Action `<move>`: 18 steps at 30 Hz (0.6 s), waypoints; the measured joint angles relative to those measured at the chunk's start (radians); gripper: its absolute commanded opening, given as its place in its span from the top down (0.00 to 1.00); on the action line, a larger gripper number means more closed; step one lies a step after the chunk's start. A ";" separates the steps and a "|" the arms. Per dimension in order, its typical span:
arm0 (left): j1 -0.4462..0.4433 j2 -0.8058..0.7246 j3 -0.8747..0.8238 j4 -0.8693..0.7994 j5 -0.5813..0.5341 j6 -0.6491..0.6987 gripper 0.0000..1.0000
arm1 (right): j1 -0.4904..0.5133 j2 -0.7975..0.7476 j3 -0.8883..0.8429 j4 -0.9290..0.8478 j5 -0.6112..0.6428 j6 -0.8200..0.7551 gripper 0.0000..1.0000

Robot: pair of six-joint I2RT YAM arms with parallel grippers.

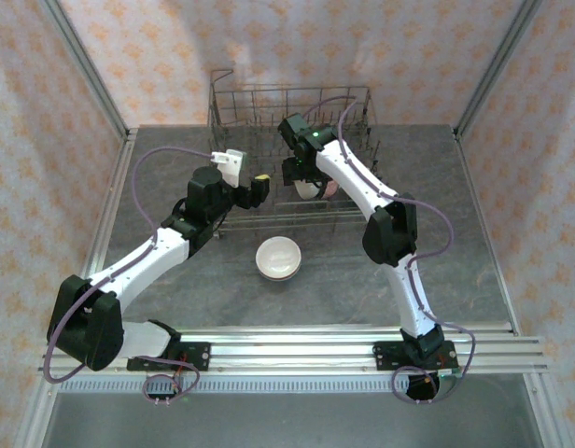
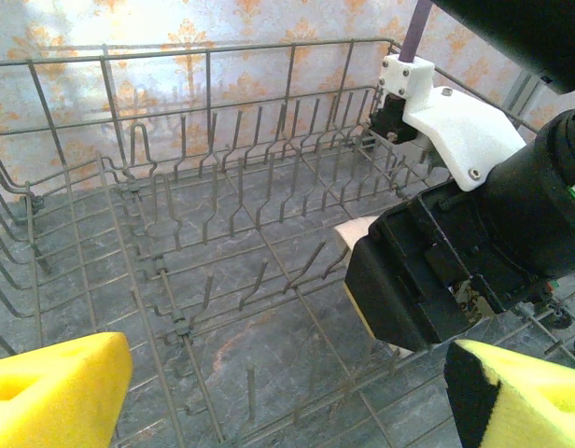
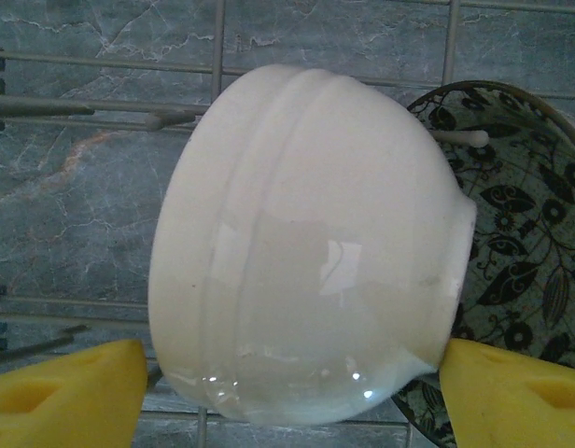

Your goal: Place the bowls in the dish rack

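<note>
A plain white bowl [image 3: 306,252] lies on its side in the dish rack [image 1: 287,91], its foot against a dark patterned bowl [image 3: 535,233]. My right gripper [image 3: 292,392] straddles the white bowl with its yellow pads [image 3: 68,392] spread; a thin gap shows at the left pad, so it is open. From above, the right gripper [image 1: 304,179] reaches down into the rack's right half. My left gripper [image 2: 287,401] hovers open over the rack's bare tines [image 2: 175,215], nothing between its fingers. A cream-pink bowl [image 1: 278,258] sits upright on the table in front of the rack.
The right arm's black wrist [image 2: 455,271] hangs close in front of my left gripper [image 1: 248,182]. Rows of upright tines fill the rack's left half. Grey table [image 1: 474,261] lies right of the arms, and metal frame posts stand at the corners.
</note>
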 measured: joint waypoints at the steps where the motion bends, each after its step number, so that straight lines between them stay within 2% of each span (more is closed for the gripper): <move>1: 0.000 0.000 0.000 0.000 0.000 0.000 0.12 | 0.000 0.000 0.005 -0.007 0.000 -0.004 0.18; 18: 0.000 0.000 0.007 -0.013 0.008 0.001 0.12 | -0.001 0.000 0.106 -0.076 0.028 -0.043 0.17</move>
